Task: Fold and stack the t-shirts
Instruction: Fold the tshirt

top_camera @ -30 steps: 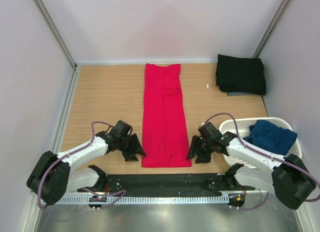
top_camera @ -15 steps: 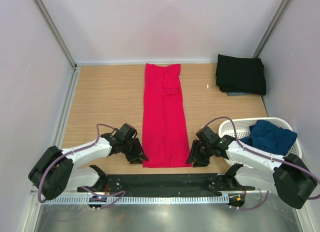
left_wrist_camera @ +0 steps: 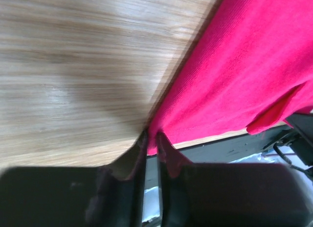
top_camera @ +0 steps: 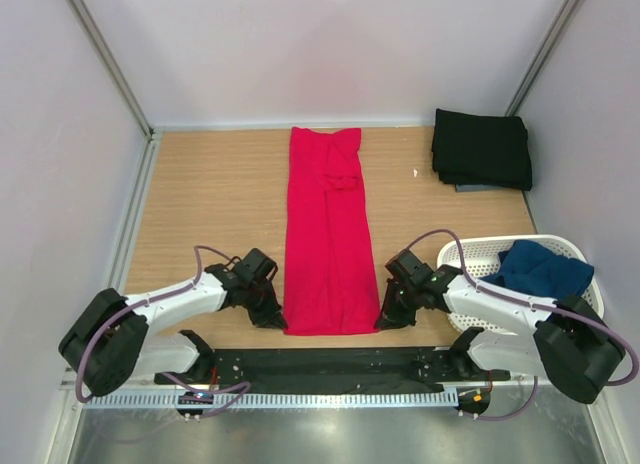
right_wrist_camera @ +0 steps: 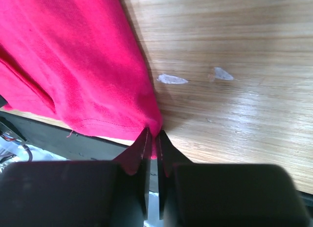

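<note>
The left gripper (top_camera: pixel 272 316) pinches the near-left corner of the red t-shirt (top_camera: pixel 328 234), a long strip mid-table running near to far. The right gripper (top_camera: pixel 388 314) seems clamped on its near-right corner. Beside it a white basket (top_camera: pixel 460 252) holds the navy t-shirt (top_camera: pixel 540 271), and the black t-shirt (top_camera: pixel 482 149) lies folded far-right.

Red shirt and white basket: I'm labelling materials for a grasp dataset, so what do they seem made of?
The red shirt looks like soft matte knit cloth, likely cotton jersey: fine ribbing and a stitched hem show. The white basket looks like smooth moulded plastic, going by its perforated wall.
</note>
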Controlling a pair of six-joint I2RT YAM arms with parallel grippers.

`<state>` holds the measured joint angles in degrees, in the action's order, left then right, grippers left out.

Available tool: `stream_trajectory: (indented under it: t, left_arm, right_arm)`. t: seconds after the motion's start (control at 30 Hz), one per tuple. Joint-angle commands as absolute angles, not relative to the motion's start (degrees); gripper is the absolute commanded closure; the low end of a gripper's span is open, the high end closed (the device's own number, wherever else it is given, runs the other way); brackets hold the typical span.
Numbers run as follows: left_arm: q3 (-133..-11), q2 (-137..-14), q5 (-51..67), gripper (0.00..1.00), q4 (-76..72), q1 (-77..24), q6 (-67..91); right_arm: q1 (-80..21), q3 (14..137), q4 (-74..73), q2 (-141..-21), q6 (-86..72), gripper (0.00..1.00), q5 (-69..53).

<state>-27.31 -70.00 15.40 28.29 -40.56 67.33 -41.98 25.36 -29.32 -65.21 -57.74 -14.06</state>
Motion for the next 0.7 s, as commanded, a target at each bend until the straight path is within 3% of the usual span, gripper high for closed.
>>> stream_trajectory:
  t: [0.0, 0.1, 0.47, 0.67]
  left_arm:
    - [-29.26, -70.84, 13.19, 0.96, 31.02, -41.13, 66.01]
    - [-33.39, -69.88, 10.91, 1.0, 35.66, -41.05, 64.25]
    - [-48.33, -71.63, 6.77, 1.0, 39.81, -38.33, 55.82]
    - [-56.15, -74.18, 5.36, 1.0, 40.08, -33.93, 51.07]
  right_arm:
    - [-42.36, 28.74, -30.85, -66.18, -56.78, 0.91, -12.74]
    - [-42.45, 31.37, -31.99, -66.62, -55.64, 0.99, -12.48]
    - [-41.49, 51.41, -40.6, -71.28, -46.94, 0.99, -3.35]
    - [-34.9, 57.47, -39.91, -73.39, -41.67, 0.99, -2.46]
